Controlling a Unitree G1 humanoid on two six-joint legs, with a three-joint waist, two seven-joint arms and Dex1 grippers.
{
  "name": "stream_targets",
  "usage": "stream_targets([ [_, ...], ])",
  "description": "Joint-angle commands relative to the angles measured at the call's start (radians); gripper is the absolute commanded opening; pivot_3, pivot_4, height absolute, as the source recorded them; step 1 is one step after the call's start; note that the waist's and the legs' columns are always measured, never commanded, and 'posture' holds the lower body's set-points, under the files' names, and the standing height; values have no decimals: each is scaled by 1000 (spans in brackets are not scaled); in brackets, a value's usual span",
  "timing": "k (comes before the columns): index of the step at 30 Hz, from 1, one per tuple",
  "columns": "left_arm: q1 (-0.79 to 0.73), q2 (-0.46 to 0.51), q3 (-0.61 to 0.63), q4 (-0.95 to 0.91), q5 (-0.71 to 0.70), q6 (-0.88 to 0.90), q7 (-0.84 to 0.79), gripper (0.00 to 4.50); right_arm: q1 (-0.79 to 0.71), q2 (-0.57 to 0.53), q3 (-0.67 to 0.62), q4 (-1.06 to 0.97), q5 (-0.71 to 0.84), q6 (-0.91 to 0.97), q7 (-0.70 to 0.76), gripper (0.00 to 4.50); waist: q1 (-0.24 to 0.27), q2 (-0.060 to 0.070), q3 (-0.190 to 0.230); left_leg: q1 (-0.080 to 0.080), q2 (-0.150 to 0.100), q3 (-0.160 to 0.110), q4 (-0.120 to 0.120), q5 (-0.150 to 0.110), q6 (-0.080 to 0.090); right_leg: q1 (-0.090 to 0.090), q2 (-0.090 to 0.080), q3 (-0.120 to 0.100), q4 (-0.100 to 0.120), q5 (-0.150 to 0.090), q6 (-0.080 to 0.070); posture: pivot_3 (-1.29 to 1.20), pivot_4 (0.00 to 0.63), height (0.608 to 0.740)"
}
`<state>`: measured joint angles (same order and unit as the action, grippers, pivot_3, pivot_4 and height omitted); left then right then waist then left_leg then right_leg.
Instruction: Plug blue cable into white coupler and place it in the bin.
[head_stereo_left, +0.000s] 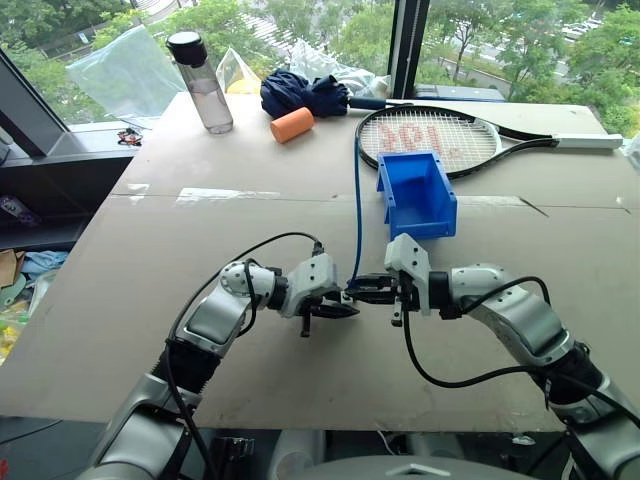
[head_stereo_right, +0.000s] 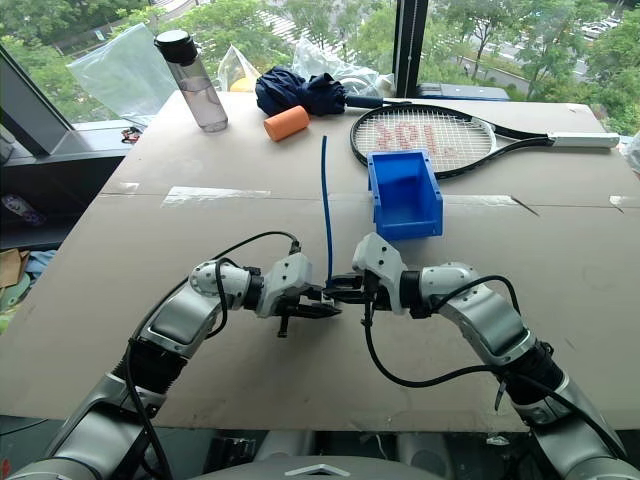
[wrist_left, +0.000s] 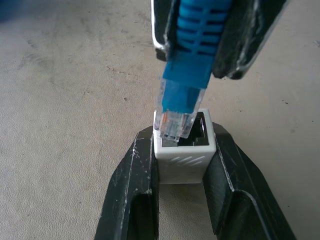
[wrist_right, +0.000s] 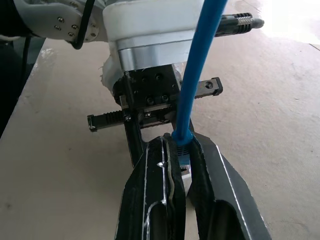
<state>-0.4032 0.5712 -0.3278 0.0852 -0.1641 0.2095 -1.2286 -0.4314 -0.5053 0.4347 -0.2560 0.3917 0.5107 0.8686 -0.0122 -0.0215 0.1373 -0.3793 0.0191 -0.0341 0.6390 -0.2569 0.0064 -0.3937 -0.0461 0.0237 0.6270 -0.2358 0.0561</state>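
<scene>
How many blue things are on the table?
3: the blue bin beside the racket, the blue cable rising from the right gripper, and a dark blue bundle of cloth at the far edge. More may be hidden.

Both arms bend inward and the 2 grippers meet tip to tip above the table. The left gripper (head_stereo_left: 340, 309) is clamped on the white coupler (wrist_left: 182, 150). The right gripper (head_stereo_left: 368, 290) pinches the blue cable (wrist_left: 192, 55) just behind its plug.
</scene>
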Motion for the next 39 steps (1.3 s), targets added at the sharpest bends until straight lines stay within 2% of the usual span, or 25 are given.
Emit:
stream_targets([
  [1, -10, 5, 3, -13, -4, -11, -19, 572, -10, -26, 56, 29, -55, 8, 72, 0, 0, 0, 0, 0, 0, 0, 0, 0, 0, 0, 0, 0, 0, 0, 0, 0, 150, 740],
  [10, -16, 1, 3, -6, 3, -17, -22, 572, -74, -17, 98, 116, -137, -13, 149, 0, 0, 0, 0, 0, 0, 0, 0, 0, 0, 0, 0, 0, 0, 0, 0, 0, 150, 740],
  [18, -20, -15, -1, -8, 16, -22, -11, 572, -136, 16, 167, 189, -181, 58, 205, 0, -1, 2, -5, 1, 0, 0, 0, 0, 0, 1, 0, 0, 1, 0, 0, 0, 150, 740],
  [26, 8, -31, 23, -38, 14, -4, 47, 572, -91, 4, 139, 170, -192, 83, 201, 0, 1, 5, -12, 2, 0, 0, 0, 0, 0, 2, 0, -1, 1, 0, 0, 0, 150, 740],
  [34, 19, -51, 5, -39, 19, -9, 67, 572, -117, 21, 212, 218, -253, 101, 227, 0, 1, 7, -17, 3, 0, -1, 1, 0, 0, 4, 0, -1, 1, 0, 0, 0, 150, 740],
  [38, 13, -59, 21, -35, 14, -4, 85, 572, -112, 53, 154, 222, -221, 100, 212, 0, 1, 6, -18, 5, 0, -1, 1, 0, 0, 6, 0, -1, 1, 0, 0, 0, 150, 740],
  [39, 18, -60, 46, -51, -10, 16, 93, 572, -95, 71, 94, 207, -186, 91, 187, 0, 1, 6, -18, 6, 0, -1, 1, 0, 0, 7, 0, -1, 1, 0, 0, 0, 150, 740],
])
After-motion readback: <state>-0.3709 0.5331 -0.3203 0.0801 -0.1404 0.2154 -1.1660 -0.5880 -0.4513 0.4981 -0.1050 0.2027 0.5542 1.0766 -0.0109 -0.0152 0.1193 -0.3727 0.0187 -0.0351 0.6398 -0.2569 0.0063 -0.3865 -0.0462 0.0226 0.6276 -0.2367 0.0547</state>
